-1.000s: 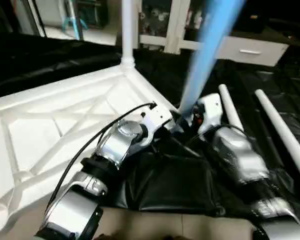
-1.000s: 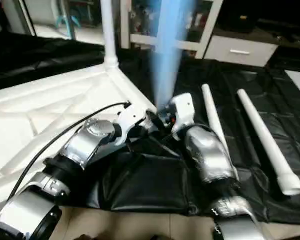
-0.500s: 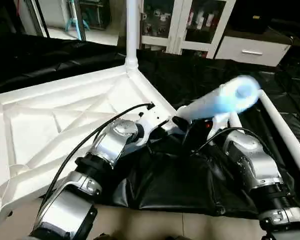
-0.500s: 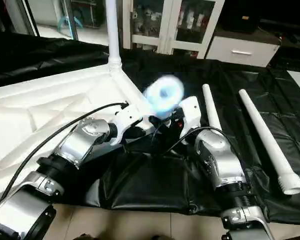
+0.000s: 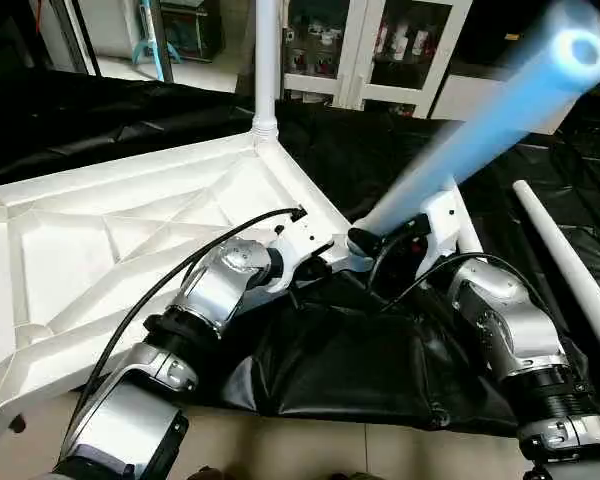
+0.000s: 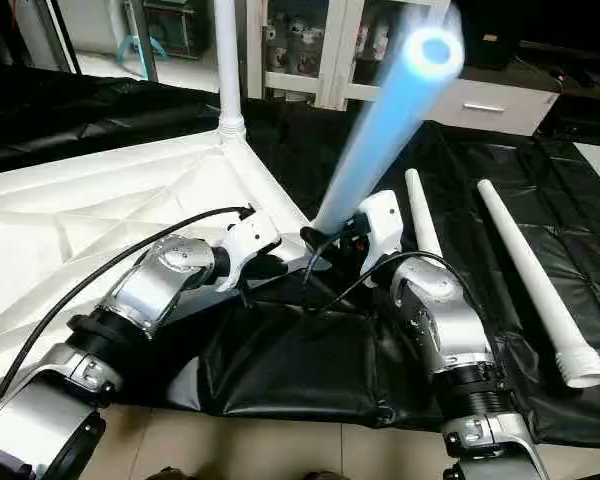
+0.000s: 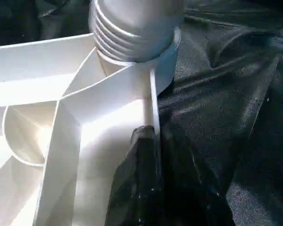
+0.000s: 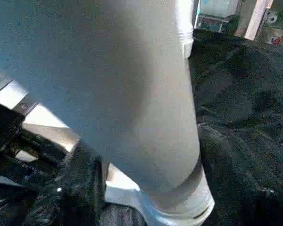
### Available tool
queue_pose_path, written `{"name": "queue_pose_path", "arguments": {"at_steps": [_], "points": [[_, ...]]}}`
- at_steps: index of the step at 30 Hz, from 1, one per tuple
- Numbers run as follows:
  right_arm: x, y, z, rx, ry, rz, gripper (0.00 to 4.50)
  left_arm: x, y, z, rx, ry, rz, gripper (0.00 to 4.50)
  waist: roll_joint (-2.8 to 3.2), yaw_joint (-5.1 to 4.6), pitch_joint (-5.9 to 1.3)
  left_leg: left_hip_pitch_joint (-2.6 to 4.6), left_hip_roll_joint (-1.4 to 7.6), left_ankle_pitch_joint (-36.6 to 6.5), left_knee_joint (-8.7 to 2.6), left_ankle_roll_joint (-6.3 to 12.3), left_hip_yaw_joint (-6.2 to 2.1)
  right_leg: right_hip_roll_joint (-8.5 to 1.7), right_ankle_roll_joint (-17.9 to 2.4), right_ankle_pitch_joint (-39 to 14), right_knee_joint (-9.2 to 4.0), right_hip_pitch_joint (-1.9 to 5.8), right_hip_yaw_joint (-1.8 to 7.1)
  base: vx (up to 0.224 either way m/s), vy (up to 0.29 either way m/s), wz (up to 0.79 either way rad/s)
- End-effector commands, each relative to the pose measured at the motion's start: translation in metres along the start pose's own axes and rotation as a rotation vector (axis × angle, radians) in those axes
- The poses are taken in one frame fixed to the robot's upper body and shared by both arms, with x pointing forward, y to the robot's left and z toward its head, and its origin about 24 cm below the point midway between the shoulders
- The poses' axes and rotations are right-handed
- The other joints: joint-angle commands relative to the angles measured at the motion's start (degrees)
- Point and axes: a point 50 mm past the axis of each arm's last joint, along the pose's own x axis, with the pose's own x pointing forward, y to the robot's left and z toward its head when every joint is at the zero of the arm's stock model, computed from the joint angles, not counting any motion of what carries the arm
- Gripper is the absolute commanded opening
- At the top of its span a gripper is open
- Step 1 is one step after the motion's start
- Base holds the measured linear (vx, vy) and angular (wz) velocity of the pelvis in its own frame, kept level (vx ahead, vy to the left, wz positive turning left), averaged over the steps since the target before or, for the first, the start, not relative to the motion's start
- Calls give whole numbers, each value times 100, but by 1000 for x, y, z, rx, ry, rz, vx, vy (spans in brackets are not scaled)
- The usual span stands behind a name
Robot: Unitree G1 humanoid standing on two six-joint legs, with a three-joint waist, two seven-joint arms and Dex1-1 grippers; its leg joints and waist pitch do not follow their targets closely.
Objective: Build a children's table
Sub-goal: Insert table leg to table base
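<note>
While the left gripper pinches, fingers closed, a thin upright rib of the white plastic square tabletop, the long tapered white tube leg rises directly beyond those fingers, its ridged threaded end meeting the round corner socket. Its long axis leans up toward the camera. The right gripper, nearer the leg, flanks its base; whether it grips cannot be told. The plastic is smooth and matte. Two more loose white tube legs lie on the crinkled black sheet.

Black sheeting is covering the work table; glass-fronted cabinets and a white drawer unit are standing behind.
</note>
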Motion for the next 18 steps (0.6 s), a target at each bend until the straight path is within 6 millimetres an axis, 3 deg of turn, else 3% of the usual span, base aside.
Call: {"name": "queue_pose_path", "arguments": {"at_steps": [1,8,15,18], "points": [[-5,-5,7,12,-33,-15,254,-2,-2,14,115,-38,-35,0,23,24,-441,85,245,-648,-357,453,-82,-309,-1494,-405,-272,381,244,0,0,0],[-17,-21,28,70,-104,-21,195,-12,0,1,299,12,-157,0,98,55,-442,125,257,-764,-370,368,-81,-292,-1492,-334,-263,375,240,0,0,0],[-38,-26,36,44,-1,119,186,-19,3,-4,357,3,-221,0,105,139,-449,143,248,-722,-348,336,-57,-288,-1545,-120,-231,402,247,0,0,0],[-45,-25,38,47,51,169,185,-18,-1,-7,359,-1,-253,0,93,136,-427,134,254,-876,-359,283,-63,-313,-1494,-490,-267,413,248,0,0,0]]}}
